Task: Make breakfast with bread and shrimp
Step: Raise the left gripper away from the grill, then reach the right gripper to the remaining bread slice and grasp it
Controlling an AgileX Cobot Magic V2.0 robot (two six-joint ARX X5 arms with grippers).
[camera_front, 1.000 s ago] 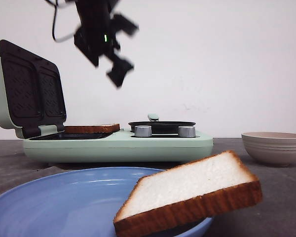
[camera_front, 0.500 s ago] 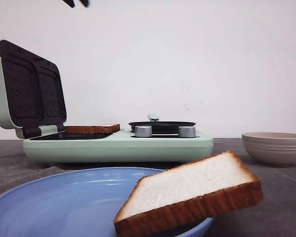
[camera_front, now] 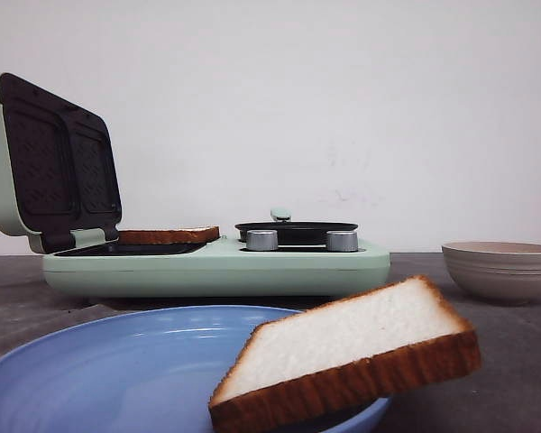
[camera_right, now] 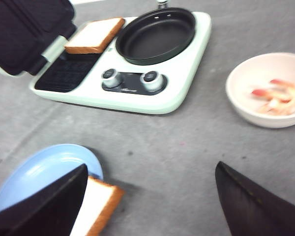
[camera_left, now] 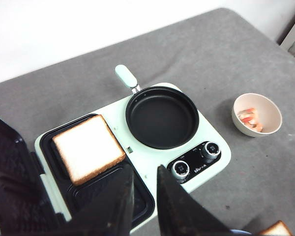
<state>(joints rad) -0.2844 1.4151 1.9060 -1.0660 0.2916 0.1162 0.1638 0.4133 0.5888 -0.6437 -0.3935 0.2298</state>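
Note:
One slice of bread (camera_front: pixel 343 352) leans over the rim of a blue plate (camera_front: pixel 117 356) close to the front camera. A second slice of bread (camera_left: pixel 87 147) lies flat in the far tray of the open sandwich maker (camera_left: pixel 152 174). Pink shrimp (camera_right: pixel 278 98) lie in a cream bowl (camera_right: pixel 236 93). My left gripper (camera_left: pixel 145 169) hangs high above the sandwich maker, narrowly open and holding nothing. My right gripper (camera_right: pixel 151 167) is wide open above bare table, between the plate (camera_right: pixel 39 172) and the bowl, with the plate's slice (camera_right: pixel 96 204) beside one finger. Neither gripper shows in the front view.
The mint sandwich maker (camera_front: pixel 216 266) has its dark lid (camera_front: pixel 54 162) standing open on the left. A black frying pan (camera_left: pixel 162 115) sits on its right half, with two knobs (camera_left: pixel 194 160) in front. The cream bowl (camera_front: pixel 503 269) stands to its right on the grey table.
The left arm has risen up and out of the top of the front view. Both bread slices, the plate and the bowl have stayed put.

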